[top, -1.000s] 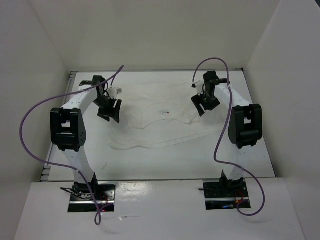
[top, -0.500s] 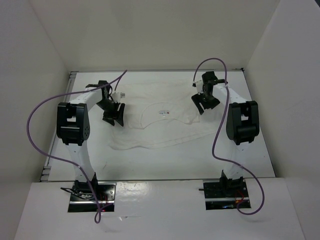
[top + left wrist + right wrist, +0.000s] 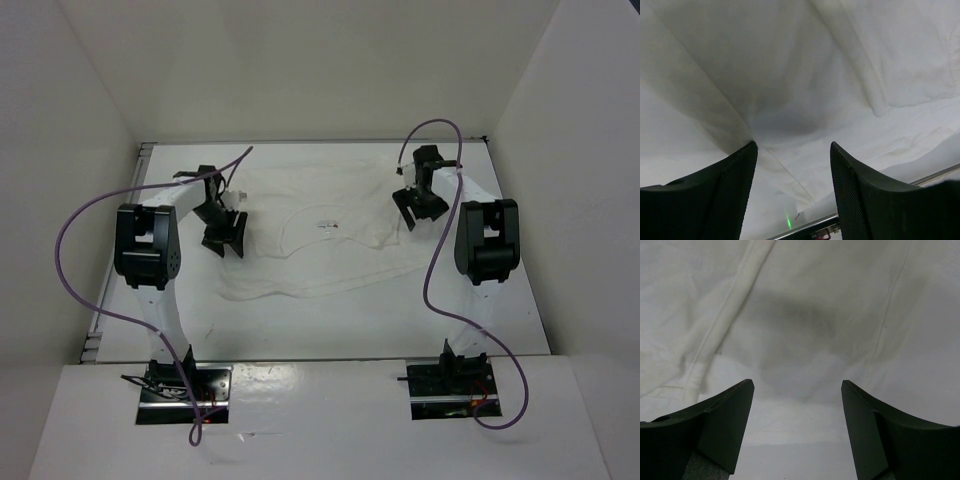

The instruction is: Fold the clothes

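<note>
The left gripper point(image 3: 224, 236) hangs with its jaws apart and nothing between them, just above the left side of the clothes point(image 3: 330, 262). In its wrist view the two dark fingers point(image 3: 730, 195) frame wrinkled white cloth crossed by a fold line, and whether the tips touch the fabric cannot be told. The right gripper point(image 3: 421, 208) is likewise spread and grasps nothing. It is poised over the garment's right side, where its wrist view shows a stitched hem band point(image 3: 722, 325) running along the left. The garment lies spread and rumpled across the middle of the white table point(image 3: 330, 338), between the two arms, with its tiny dark neck label point(image 3: 325, 226) near the centre.
</note>
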